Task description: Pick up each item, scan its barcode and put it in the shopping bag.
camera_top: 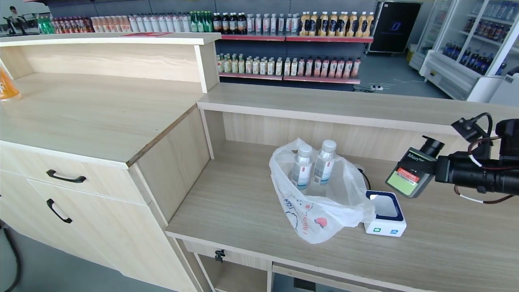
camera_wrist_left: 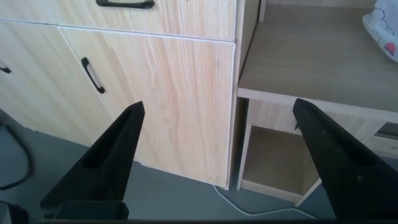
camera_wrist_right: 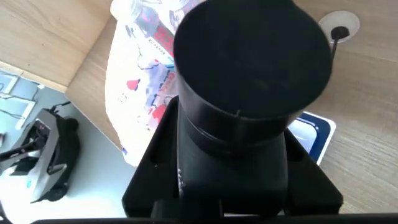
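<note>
My right gripper (camera_top: 444,169) is shut on a black bottle (camera_top: 409,172) with a green label, held on its side just above and to the right of the white barcode scanner (camera_top: 385,213). From the right wrist camera, the bottle's round black cap (camera_wrist_right: 249,81) hangs over the scanner (camera_wrist_right: 311,127) and the bag (camera_wrist_right: 140,81). The translucent shopping bag (camera_top: 320,202) stands on the lower counter, left of the scanner, with two clear bottles (camera_top: 302,167) (camera_top: 324,162) upright inside. My left gripper (camera_wrist_left: 217,109) is open and empty, low beside the cabinet front.
A taller counter (camera_top: 101,113) with drawers rises to the left, with an orange object (camera_top: 7,87) at its far edge. Free counter surface (camera_top: 458,243) lies right of the scanner. A cable grommet (camera_wrist_right: 339,25) sits behind the scanner. Drink shelves (camera_top: 284,36) stand in the background.
</note>
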{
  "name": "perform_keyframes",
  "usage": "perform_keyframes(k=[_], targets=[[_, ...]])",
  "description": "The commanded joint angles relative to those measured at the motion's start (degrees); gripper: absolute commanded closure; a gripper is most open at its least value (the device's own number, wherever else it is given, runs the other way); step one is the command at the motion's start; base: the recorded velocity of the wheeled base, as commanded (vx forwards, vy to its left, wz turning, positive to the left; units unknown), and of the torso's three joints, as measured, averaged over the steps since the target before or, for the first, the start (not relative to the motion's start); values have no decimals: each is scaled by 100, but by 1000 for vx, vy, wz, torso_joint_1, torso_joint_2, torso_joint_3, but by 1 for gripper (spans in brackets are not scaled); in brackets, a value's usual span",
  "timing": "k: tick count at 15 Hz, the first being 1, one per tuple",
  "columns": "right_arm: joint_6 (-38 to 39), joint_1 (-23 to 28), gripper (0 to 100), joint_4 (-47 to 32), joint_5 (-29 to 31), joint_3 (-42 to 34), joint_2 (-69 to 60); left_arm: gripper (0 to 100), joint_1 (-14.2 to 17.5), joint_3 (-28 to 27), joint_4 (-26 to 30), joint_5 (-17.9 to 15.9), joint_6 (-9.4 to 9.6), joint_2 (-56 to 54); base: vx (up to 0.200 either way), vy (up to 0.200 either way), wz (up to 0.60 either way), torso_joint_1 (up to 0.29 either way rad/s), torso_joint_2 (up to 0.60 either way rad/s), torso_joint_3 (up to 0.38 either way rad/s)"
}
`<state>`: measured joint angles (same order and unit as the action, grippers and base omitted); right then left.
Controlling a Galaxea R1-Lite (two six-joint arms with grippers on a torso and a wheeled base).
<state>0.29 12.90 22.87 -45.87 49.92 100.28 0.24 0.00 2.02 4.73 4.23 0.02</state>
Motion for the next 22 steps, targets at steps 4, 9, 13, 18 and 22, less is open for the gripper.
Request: perform_keyframes(k=[4,9,13,18,22], targets=[[-416,204,100,-11,-669,53,774,0,2,0,0,2,-1,-2,0,0,0,0,0,0],[-697,152,100,-37,-871,246,1055,0,2,0,0,2,-1,-2,0,0,0,0,0,0],[-855,81,100,-46,-871,237,1169,0,2,0,0,2,-1,-2,0,0,0,0,0,0],[-1014,81,100,-46,-941,255,1292,0,2,0,0,2,-1,-2,0,0,0,0,0,0],[-1110,90,100,-46,-976,290,1345,0,2,0,0,2,-1,-2,0,0,0,0,0,0]])
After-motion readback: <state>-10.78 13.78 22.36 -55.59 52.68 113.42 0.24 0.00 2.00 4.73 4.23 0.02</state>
